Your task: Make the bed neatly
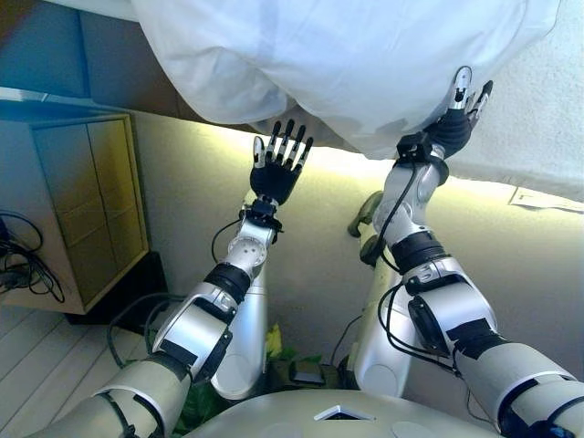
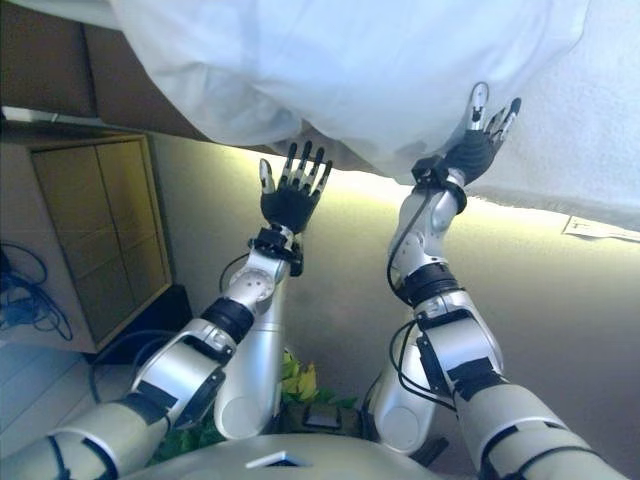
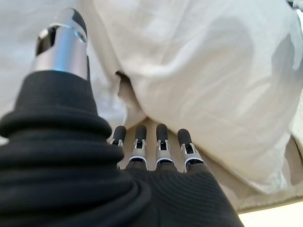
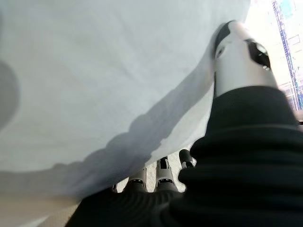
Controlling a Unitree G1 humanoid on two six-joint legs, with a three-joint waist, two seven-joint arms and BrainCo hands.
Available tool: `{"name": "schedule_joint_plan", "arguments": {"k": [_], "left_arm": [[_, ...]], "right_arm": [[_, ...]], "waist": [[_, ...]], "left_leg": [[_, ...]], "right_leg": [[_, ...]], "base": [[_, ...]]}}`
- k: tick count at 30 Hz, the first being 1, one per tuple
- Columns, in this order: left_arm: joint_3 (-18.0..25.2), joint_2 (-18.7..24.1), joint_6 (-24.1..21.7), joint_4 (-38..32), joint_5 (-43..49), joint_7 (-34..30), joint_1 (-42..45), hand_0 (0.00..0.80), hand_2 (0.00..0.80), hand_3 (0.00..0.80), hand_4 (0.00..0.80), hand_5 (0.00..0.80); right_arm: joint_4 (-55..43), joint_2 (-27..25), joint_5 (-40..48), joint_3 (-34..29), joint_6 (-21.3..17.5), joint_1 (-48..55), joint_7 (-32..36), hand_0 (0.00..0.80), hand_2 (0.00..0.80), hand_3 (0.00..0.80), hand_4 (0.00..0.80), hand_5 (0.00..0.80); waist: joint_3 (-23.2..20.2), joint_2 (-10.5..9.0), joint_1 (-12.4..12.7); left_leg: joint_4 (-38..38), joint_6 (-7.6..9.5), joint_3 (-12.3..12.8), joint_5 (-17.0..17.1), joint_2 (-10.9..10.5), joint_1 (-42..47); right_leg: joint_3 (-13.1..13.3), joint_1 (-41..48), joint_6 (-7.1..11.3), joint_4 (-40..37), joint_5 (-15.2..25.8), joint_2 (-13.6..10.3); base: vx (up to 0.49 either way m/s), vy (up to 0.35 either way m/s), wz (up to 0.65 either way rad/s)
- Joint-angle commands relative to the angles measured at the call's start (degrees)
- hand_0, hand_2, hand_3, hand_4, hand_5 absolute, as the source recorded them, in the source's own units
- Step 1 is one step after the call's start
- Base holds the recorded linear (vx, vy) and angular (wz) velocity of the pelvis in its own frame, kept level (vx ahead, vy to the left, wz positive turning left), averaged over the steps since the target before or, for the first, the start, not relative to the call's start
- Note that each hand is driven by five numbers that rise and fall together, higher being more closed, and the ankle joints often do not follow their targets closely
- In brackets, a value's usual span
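Observation:
A white duvet [image 1: 347, 55] lies crumpled on the bed and hangs over its near edge. My left hand [image 1: 276, 173] is open, fingers straight, just below the duvet's hanging fold and apart from it; in the left wrist view its fingers [image 3: 156, 151] point at the duvet [image 3: 213, 71]. My right hand [image 1: 453, 128] is open with its fingers spread against the duvet's lower edge, beside the white textured sheet [image 1: 547, 109]. In the right wrist view the duvet [image 4: 94, 71] drapes over the fingertips [image 4: 161, 172].
The beige side of the bed [image 1: 182, 182] runs across below the duvet. A pale wooden cabinet [image 1: 87, 210] stands to the left, with cables [image 1: 23, 260] beside it. A white paper tag [image 1: 538, 198] hangs at the bed's right edge.

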Motion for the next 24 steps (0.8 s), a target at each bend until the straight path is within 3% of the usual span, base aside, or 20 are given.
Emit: {"name": "schedule_joint_plan", "arguments": {"k": [1, 12, 24], "left_arm": [[0.07, -0.32, -1.7, -3.5, 0.61, -2.49, -1.89, 0.0, 0.0, 0.0, 0.0, 0.0], [7.61, 3.75, -1.22, -2.88, -4.63, -1.76, -6.4, 0.0, 0.0, 0.0, 0.0, 0.0], [13.15, 8.11, 0.68, -0.19, -9.97, -6.73, -8.82, 0.0, 0.0, 0.0, 0.0, 0.0]], "right_arm": [[-6.81, -1.71, -3.27, -1.54, -2.19, 0.23, -0.8, 0.0, 0.0, 0.0, 0.0, 0.0], [-6.74, -2.93, -2.46, -2.66, 1.7, -1.26, 3.2, 0.0, 0.0, 0.0, 0.0, 0.0], [-3.86, -4.32, 1.99, -3.59, 1.54, -1.32, 10.21, 0.0, 0.0, 0.0, 0.0, 0.0]], "waist": [[0.26, 1.4, -0.19], [0.26, 0.69, -1.96], [0.26, -0.55, -1.78]], "left_leg": [[-1.11, -0.01, -0.28, 1.76, 0.64, -1.18], [-0.78, -0.93, 1.36, 0.17, 2.17, 0.01], [-1.29, -0.59, 1.36, -0.56, 2.6, 0.16]], "right_leg": [[2.93, 4.92, 2.41, -4.19, 6.23, -3.61], [3.52, 5.5, 2.35, -7.9, 8.26, -3.2], [2.66, 5.13, 2.08, -8.64, 8.79, -2.91]], "base": [[0.026, 0.016, -0.1], [0.021, 0.073, -0.1], [0.001, 0.03, -0.06]]}}
